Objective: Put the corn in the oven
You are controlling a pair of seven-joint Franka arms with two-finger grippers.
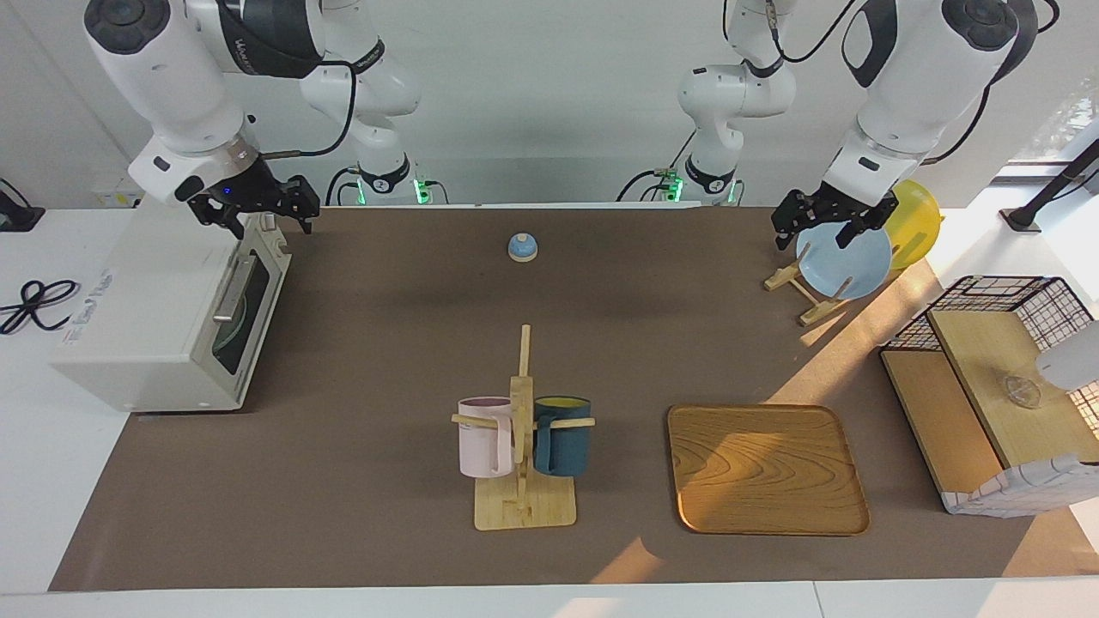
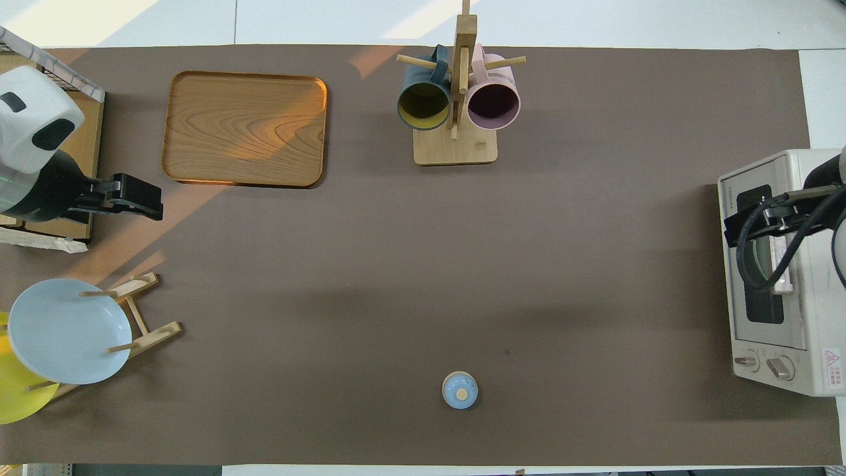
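Overhead view: oven door shut

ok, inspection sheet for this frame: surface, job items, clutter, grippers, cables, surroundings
Surface: brown mat over a white table.
Job's things: oven at the right arm's end, door shut; corn not seen.
Clutter: mug rack with a pink mug and a teal mug; wooden tray; blue plate and yellow plate on a stand; small blue bell; wire shelf.
Grippers: right gripper open, empty, over the oven's top edge; left gripper open, empty, over the mat by the wooden tray, waiting.
Cables: black cord on the table beside the oven; cables at the arm bases.
Surroundings: white wall, a window and a black stand.
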